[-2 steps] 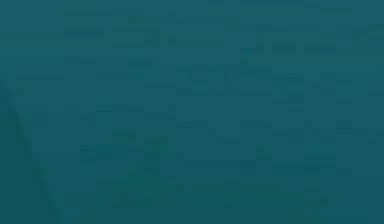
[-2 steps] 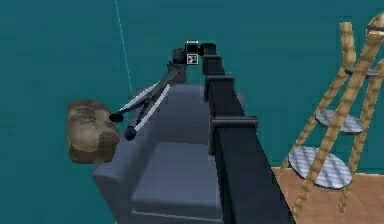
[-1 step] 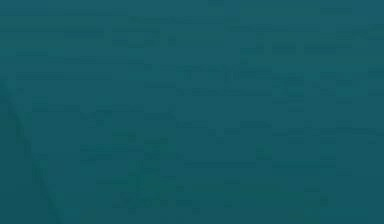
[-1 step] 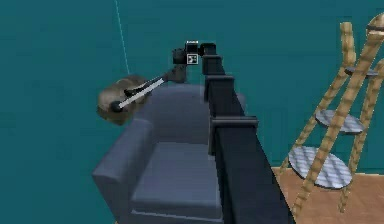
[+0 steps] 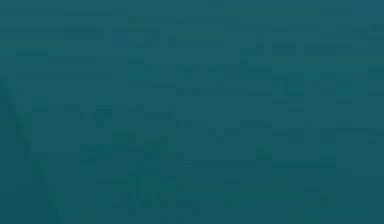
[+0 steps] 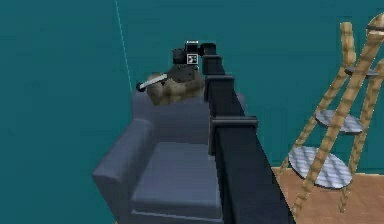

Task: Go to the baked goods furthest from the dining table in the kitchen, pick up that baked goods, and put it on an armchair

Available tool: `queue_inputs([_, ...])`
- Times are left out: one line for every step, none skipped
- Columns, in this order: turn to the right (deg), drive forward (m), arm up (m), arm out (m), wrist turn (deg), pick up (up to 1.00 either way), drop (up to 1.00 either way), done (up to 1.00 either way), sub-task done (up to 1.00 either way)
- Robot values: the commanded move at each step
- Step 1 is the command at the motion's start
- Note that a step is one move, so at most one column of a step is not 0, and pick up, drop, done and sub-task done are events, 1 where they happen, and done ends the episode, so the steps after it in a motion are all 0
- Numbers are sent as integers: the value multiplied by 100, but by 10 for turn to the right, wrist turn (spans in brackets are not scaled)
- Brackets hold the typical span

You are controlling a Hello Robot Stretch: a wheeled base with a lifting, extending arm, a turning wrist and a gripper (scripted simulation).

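Observation:
A blue-grey armchair (image 6: 170,165) stands against a teal wall in the arm side view. The dark arm bar rises from the bottom edge and reaches out over the chair's seat. At its far end sit the white marker squares, and left of them is the gripper (image 6: 158,83). A brownish, lumpy baked good (image 6: 176,88) hangs at the gripper's far end, held by the gripper. It shows against the wall, just above the armchair's far edge.
A wooden ladder-style shelf (image 6: 335,120) with round striped tiers stands at the arm side view's right, on a wooden floor (image 6: 300,200). A plain teal wall (image 5: 200,110) stands close ahead in the forward view.

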Motion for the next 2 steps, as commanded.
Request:
queue_inputs([0,0,0,0,390,0,0,0,0])
queue_inputs([0,0,-32,0,0,0,0,0,0])
